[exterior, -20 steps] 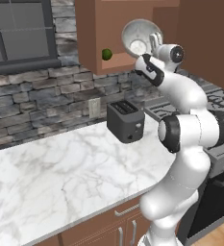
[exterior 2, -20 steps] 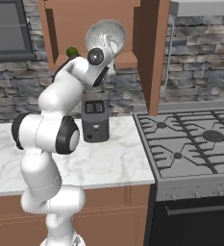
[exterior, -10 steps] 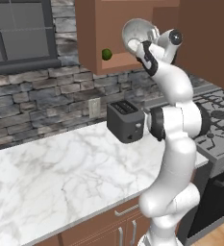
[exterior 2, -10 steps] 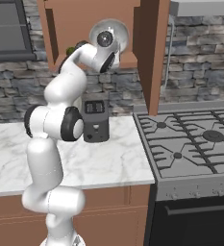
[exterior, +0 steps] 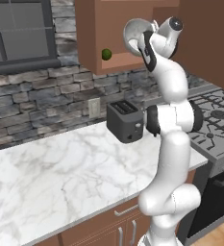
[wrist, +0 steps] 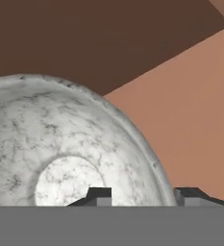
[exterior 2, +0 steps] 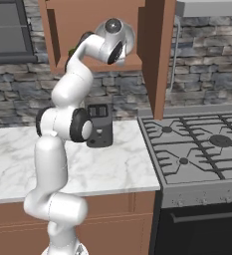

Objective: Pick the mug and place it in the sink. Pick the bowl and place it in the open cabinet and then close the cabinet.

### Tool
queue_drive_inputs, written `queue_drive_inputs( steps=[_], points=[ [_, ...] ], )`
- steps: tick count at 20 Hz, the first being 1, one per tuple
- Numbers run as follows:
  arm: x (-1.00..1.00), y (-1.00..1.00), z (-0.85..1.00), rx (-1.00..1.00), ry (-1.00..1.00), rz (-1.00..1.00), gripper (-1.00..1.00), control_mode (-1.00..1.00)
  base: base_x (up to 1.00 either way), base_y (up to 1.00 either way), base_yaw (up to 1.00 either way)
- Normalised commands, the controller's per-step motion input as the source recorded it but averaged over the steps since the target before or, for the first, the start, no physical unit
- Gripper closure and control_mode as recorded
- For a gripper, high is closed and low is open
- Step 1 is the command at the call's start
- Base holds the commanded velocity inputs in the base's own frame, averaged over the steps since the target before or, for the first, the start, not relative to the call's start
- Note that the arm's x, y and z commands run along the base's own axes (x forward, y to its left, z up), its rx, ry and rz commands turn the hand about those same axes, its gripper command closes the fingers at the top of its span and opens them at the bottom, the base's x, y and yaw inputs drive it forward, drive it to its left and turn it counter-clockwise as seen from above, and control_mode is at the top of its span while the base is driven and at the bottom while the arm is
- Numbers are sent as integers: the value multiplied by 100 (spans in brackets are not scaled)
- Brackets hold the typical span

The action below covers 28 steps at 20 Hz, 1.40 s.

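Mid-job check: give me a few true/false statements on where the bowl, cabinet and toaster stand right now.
1. The bowl is up at the open cabinet. True.
2. The bowl lies on the counter. False: it is raised at the cabinet shelf, tipped on edge.
3. A dark toaster stands on the marble counter. True.
4. The cabinet door is shut. False: it stands open.
5. A small green thing sits inside the cabinet. True.

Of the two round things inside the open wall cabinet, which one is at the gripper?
The grey-white stone-mottled bowl, tipped on edge at the gripper. The other, a small green ball, sits apart on the cabinet floor toward the window side.
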Motion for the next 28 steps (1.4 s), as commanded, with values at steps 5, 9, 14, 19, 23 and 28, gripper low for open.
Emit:
queue_drive_inputs(
  steps=[5,9,14,19,23,28],
  points=[
    [50,77,-19,1,0,0,-100,-100,0,0,0],
    [10,16,0,1,-7,0,-100,-100,0,0,0],
    [-1,0,7,0,-13,0,-100,-100,0,0,0],
    [-3,10,-5,0,-15,0,-100,-100,0,0,0],
    [0,31,-38,0,-15,0,-100,-100,0,0,0],
    [-15,39,-73,0,-9,1,-100,-100,0,0,0]
  ],
)
